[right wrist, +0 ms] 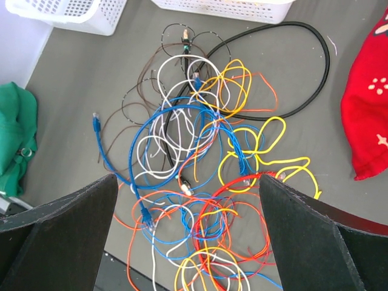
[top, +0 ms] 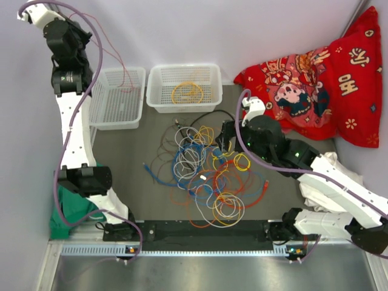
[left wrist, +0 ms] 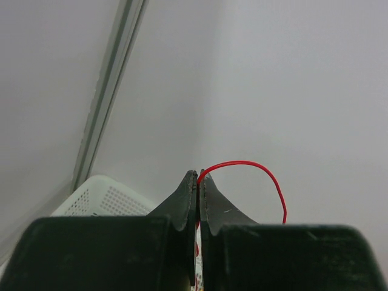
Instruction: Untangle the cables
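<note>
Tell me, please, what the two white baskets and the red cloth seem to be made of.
Left basket and right basket: probably rigid moulded white plastic, judging by the regular grid of holes. Red cloth: soft matte fabric with a printed pattern, lying crumpled in folds; the weave is unclear.

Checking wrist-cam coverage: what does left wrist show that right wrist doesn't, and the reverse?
Left wrist only: the left gripper shut on a thin red cable, raised against the bare wall.
Right wrist only: the right gripper open above the cable tangle, plus a black cable loop, a green cloth and a red cloth.
Both: a white mesh basket at the frame edge, likely the same one.
</note>
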You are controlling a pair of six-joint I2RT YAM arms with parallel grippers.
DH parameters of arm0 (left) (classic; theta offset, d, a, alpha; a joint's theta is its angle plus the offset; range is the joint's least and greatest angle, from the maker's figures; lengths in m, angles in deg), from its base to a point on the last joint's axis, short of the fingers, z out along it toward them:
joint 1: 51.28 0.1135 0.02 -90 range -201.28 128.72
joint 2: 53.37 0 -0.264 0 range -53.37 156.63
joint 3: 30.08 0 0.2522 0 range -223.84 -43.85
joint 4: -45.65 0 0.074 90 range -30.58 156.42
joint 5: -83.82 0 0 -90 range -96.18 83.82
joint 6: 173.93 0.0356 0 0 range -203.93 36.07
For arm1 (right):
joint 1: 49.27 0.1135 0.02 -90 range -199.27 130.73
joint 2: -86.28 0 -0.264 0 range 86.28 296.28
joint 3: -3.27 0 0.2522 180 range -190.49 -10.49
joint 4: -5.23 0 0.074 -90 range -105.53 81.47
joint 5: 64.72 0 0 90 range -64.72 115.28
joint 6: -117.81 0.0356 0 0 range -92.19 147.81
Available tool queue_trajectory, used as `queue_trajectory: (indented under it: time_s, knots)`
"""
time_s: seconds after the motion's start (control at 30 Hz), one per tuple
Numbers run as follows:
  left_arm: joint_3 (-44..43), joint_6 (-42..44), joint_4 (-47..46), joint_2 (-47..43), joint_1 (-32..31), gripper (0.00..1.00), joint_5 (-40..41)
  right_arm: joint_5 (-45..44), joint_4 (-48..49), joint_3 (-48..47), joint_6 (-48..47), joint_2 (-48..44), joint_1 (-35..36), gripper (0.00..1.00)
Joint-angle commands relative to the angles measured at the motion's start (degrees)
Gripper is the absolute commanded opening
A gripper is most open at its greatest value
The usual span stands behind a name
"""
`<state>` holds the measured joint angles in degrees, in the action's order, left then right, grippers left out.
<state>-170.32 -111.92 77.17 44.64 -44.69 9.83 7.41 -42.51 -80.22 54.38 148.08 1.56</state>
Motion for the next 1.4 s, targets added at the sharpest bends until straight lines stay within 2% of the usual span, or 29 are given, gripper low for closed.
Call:
queue_trajectory:
  time_s: [0.0, 0.4, 0.63, 0.73, 1.0, 1.07, 1.1, 1.17, 1.3, 1.37]
  knots:
    - [1.13, 3.64, -4.39, 1.82, -0.09, 0.00, 4.10, -1.20, 3.21, 0.47, -1.43, 0.95, -0.64, 0.99]
    - [18.09, 4.08, -13.63, 5.95, -0.09, 0.00, 5.79, 1.87, 4.71, 1.53, -1.08, 4.29, -2.84, 0.99]
    - [21.18, 3.29, -8.02, 10.96, -0.09, 0.00, 8.77, 2.13, 4.80, 3.29, 0.15, 3.33, -3.10, 0.99]
    - [19.69, 1.63, -3.63, 12.46, 0.09, 0.00, 13.77, 2.05, 4.53, 3.99, 0.50, 2.71, -3.10, 0.99]
    - [23.11, -2.24, 0.43, 10.44, 1.32, 0.00, 19.84, 2.05, 4.88, 5.40, 0.85, 1.92, -3.10, 0.99]
    - [25.12, -6.10, 1.31, 10.09, 2.46, 0.00, 18.36, 2.40, 5.23, 5.75, 0.77, 1.83, -3.10, 0.99]
    - [25.92, -6.72, 1.23, 9.83, 3.25, 0.06, 17.83, 2.49, 5.32, 5.75, 0.85, 1.83, -3.10, 0.99]
    - [27.76, -9.01, 1.57, 9.04, 3.78, 0.09, 18.96, 2.31, 5.24, 5.93, 0.86, 1.48, -3.10, 0.99]
    - [28.39, -13.14, 3.85, 7.80, 6.14, 0.00, 18.80, 1.96, 5.32, 6.63, 0.86, 0.52, -3.10, 0.99]
    - [26.47, -16.39, 6.22, 8.76, 7.38, 0.00, 15.05, 1.87, 5.24, 6.89, 0.94, 0.51, -3.10, 0.99]
